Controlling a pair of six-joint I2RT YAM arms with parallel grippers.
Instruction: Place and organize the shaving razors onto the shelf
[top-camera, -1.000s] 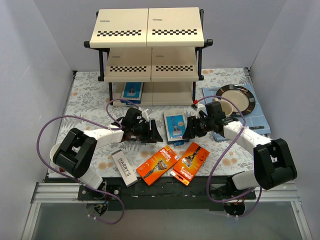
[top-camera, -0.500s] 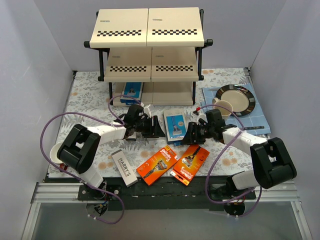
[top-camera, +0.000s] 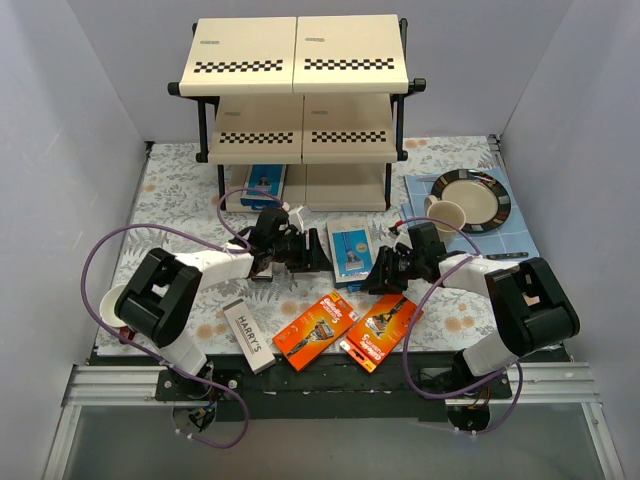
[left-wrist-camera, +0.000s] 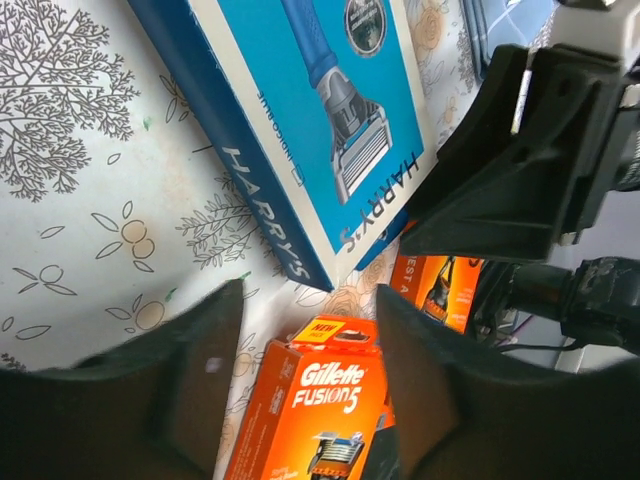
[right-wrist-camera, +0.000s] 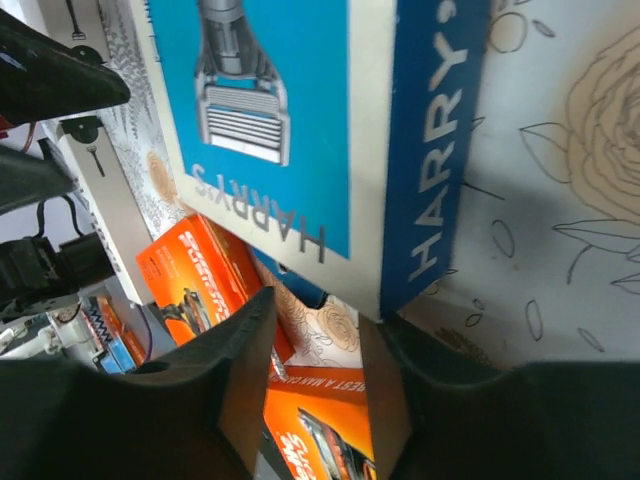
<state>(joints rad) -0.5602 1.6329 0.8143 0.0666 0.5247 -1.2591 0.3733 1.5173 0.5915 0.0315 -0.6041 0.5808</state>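
While the left tool (top-camera: 320, 257) and right tool (top-camera: 377, 277) both hang parted and empty, the blue Harry's box (top-camera: 350, 248) lies flat on the table (top-camera: 180, 200) between them, just near of the shelf (top-camera: 300, 60). Risk: right tool sits at the box's near corner, so a corner-only pinch could spin it onto the orange Gillette packs (top-camera: 316, 330); two tools converging could also clash.

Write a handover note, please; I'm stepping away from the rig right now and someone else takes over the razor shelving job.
Left hand: open, empty, beside the blue Harry's box on the table.
Right hand: open, at that box's near corner, no grip seen.
Done: one blue pack on the bottom tier of the shelf.
Left: that box, two orange Gillette packs, white HARRY'S box, all on the table.
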